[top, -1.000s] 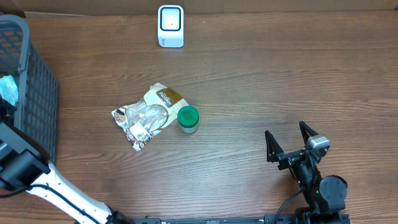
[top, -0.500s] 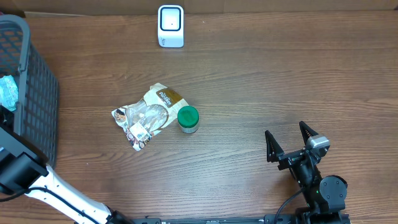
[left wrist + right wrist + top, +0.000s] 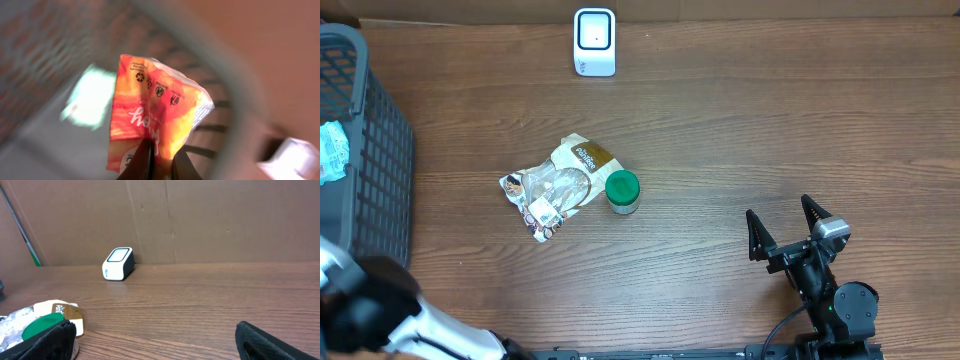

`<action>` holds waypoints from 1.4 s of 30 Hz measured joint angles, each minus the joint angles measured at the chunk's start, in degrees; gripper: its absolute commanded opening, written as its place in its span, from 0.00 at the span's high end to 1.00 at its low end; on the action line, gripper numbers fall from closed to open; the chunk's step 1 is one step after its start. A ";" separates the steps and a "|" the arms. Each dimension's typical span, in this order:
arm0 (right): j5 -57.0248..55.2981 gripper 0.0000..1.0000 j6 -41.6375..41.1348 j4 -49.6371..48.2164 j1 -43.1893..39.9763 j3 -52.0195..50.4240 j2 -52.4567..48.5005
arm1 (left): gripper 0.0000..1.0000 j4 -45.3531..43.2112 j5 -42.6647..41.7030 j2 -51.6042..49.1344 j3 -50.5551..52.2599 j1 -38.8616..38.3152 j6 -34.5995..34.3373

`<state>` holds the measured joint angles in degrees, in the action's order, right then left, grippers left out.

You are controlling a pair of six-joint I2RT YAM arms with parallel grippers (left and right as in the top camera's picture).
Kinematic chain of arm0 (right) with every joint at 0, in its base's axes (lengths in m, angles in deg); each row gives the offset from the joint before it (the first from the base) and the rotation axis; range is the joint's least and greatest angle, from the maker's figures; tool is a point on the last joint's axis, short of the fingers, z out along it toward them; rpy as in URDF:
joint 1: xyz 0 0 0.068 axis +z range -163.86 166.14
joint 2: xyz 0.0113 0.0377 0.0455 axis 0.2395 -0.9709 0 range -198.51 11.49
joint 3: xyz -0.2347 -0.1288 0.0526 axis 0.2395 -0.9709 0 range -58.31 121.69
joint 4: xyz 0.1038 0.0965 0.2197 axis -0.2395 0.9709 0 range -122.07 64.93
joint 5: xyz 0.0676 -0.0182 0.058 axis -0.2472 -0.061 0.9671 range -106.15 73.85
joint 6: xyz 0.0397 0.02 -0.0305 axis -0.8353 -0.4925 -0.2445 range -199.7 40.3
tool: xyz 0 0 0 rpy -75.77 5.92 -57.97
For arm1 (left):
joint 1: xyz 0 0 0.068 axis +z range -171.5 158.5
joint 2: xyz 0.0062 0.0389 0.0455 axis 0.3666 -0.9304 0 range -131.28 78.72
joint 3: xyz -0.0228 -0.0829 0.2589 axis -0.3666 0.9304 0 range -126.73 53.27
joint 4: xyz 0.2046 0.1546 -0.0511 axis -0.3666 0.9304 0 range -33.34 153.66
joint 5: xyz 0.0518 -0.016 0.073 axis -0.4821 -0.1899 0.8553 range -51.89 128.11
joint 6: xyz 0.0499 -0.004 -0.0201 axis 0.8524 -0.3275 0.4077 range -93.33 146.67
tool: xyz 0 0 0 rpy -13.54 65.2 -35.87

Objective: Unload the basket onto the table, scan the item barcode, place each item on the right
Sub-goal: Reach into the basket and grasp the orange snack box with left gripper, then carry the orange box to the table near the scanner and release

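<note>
Our left fingers (image 3: 142,161) pinch only the near edge of the orange packet (image 3: 155,115), which hangs over the basket (image 3: 240,100), so we judge it may slip or swing loose and drop into it. Our right fingers (image 3: 756,238) stand wide and hold nothing, well apart from the basket.

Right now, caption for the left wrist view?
Left hand pinching a crinkled orange-and-pink plastic packet over the blurred grey mesh basket.

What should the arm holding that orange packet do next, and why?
Probably lift the crinkly orange plastic packet clear of the dark mesh basket and toward the small white box-shaped scanner. The left gripper is shut on the packet's lower edge, the basket lies just behind it, and the scanner stands well away.
</note>
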<state>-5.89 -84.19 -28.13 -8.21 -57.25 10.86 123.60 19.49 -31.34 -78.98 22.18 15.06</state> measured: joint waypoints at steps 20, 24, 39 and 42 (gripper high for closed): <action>0.00 0.00 0.00 0.00 0.00 0.00 0.00 | 0.96 5.60 14.16 -1.64 10.82 -58.95 0.00; 0.00 0.00 0.00 0.00 0.00 0.00 0.00 | 0.96 1.95 18.14 -7.91 11.04 -66.29 -1.18; 0.02 0.00 0.00 -0.02 0.00 0.00 0.00 | 0.37 3.48 21.07 -22.99 11.06 -77.90 -6.97; 0.00 0.00 0.00 -0.02 0.00 0.00 0.00 | 0.37 5.35 21.07 -23.08 10.38 -77.50 -6.88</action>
<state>-5.89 -84.19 -28.15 -8.21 -57.25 10.86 128.95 40.56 -54.42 -68.60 -55.33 8.17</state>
